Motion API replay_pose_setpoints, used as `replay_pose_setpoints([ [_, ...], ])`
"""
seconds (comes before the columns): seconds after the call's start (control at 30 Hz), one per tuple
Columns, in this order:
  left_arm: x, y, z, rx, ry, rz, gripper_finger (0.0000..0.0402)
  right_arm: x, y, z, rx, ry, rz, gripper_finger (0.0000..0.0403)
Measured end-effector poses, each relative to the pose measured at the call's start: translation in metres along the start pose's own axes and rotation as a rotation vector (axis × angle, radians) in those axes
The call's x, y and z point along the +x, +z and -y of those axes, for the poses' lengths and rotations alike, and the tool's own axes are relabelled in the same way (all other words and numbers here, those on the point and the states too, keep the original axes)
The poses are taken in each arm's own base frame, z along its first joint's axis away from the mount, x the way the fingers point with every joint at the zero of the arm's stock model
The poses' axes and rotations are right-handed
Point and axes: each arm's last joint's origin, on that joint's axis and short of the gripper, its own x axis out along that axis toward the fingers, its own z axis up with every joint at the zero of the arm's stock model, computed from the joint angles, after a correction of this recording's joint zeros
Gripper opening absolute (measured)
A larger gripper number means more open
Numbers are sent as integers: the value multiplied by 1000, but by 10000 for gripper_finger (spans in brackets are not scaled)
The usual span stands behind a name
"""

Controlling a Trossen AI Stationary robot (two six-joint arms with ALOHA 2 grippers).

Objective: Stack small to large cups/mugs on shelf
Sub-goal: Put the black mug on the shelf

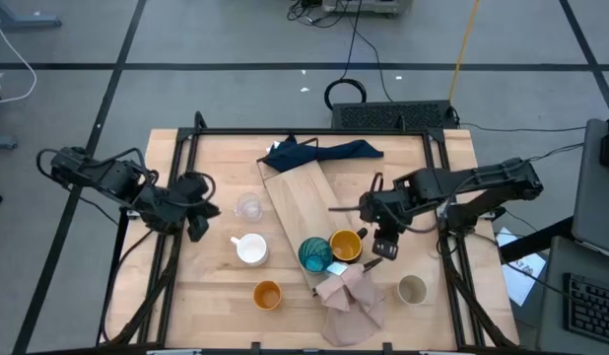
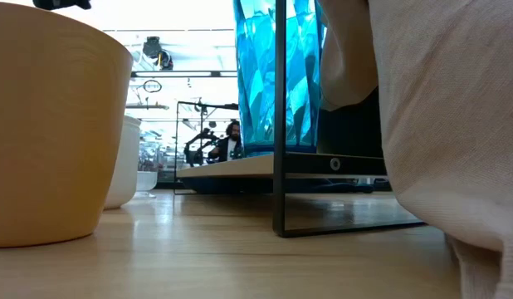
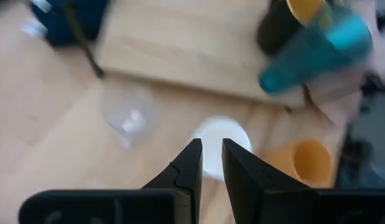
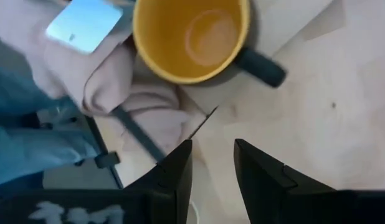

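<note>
The pale wooden shelf lies slantwise mid-table, raised on a dark frame. The teal cup and the yellow mug stand at its near end. The clear glass, white mug, orange cup and beige-grey cup stand upright on the table. My left gripper hovers left of the white mug, fingers a narrow gap apart and empty. My right gripper hangs open and empty just right of the yellow mug, above bare table.
A dark blue cloth lies at the shelf's far end. A pinkish-beige cloth is heaped at its near end, against the teal cup. There is bare tabletop at the far left and far right. The low view looks past the orange cup.
</note>
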Motion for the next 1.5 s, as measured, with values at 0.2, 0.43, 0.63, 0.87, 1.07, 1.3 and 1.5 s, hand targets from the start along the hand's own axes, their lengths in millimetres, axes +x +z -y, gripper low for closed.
replay_pose_setpoints([
  [0.2,21,-9,15,109,8,-227,61,3,-10,-10,-12,-6,-32,109],
  [0.43,52,-12,34,210,61,-342,61,5,-15,-17,-22,-2,-38,109],
  [0.63,73,-12,47,216,60,-359,61,5,-15,-18,-14,1,-32,109],
  [0.87,85,-9,65,257,-24,-283,61,-2,-28,-26,-94,33,-22,109],
  [1.07,99,-12,70,305,1,-322,69,-8,-33,-26,-101,50,-7,109],
  [1.3,118,-16,75,453,23,-369,123,-13,-35,-26,-72,69,15,109],
  [1.5,131,-20,79,562,31,-403,151,-14,-39,-29,-54,76,11,109],
])
